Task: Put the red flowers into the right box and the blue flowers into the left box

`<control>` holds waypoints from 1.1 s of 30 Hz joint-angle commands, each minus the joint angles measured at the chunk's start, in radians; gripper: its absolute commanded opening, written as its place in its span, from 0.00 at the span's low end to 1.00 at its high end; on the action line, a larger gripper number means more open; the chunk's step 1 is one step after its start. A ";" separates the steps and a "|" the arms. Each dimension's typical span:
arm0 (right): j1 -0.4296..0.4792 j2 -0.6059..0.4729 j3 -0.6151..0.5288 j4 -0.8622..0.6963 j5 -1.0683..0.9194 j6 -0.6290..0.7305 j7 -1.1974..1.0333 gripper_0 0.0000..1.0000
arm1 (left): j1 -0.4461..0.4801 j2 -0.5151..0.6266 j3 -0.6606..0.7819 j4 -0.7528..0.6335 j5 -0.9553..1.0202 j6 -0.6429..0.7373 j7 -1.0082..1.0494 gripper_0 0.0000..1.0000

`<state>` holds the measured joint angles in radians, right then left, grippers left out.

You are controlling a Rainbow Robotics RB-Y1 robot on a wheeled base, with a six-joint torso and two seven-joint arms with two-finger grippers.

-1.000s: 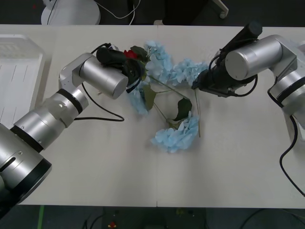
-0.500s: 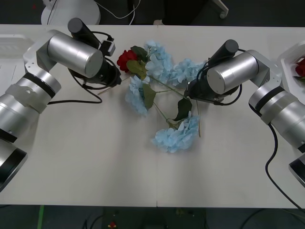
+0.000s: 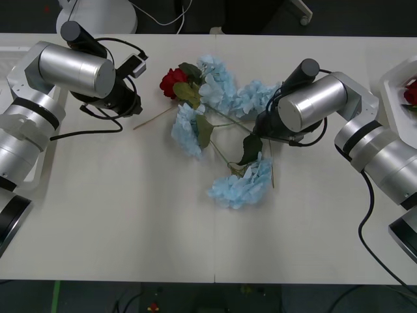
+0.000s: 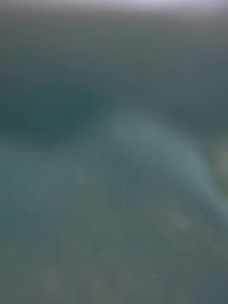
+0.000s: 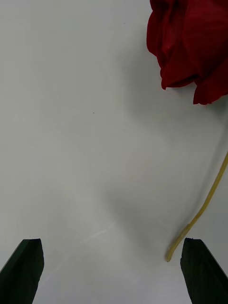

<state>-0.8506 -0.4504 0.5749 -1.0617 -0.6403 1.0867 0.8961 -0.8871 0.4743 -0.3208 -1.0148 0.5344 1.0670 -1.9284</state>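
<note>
One red flower (image 3: 172, 81) lies at the upper left of the flower pile, its pale stem (image 3: 151, 120) running down-left. In the left wrist view the bloom (image 5: 190, 45) and stem end (image 5: 199, 218) lie ahead of my left gripper (image 5: 111, 256), which is open and holds nothing. In the front view that gripper (image 3: 130, 104) sits just left of the stem. Blue flowers (image 3: 218, 81) (image 3: 242, 186) spread across the table's middle. My right gripper (image 3: 262, 127) hangs low over their stems and a dark leaf. The right box (image 3: 393, 81) holds a red flower (image 3: 410, 92). My left arm mostly hides the left box (image 3: 8, 59).
Bare table stretches in front of the pile and between the flowers and each box. A white round base (image 3: 98, 16) and cables lie beyond the table's far edge.
My left arm has pulled back to the left, off the red flower, which stays on the table. My right arm has shifted left and closer to the blue flowers' stems.
</note>
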 commanded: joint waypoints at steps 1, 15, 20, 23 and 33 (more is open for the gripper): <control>-0.074 0.038 0.034 0.048 -0.001 -0.044 -0.046 0.85 | 0.013 0.006 0.005 0.001 -0.028 -0.058 -0.041 0.83; -0.099 0.042 0.031 0.075 -0.025 -0.059 -0.059 0.00 | 0.013 -0.108 -0.043 0.085 -0.064 -0.147 -0.055 0.83; -0.105 0.027 0.023 0.074 -0.045 -0.059 -0.060 0.00 | 0.013 -0.126 -0.044 0.085 -0.054 -0.145 -0.055 0.83; -0.116 0.004 0.019 0.075 -0.084 -0.057 -0.055 0.00 | 0.014 -0.128 -0.067 0.085 -0.059 -0.145 -0.055 0.83; -0.130 -0.168 -0.098 0.046 -0.231 -0.041 0.224 0.00 | 0.053 -0.138 -0.077 0.085 -0.064 -0.191 -0.057 0.34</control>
<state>-0.9308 -0.5322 0.5752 -0.9804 -0.8128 1.0382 0.9450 -0.8525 0.3583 -0.3865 -0.9204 0.4744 0.8932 -1.9287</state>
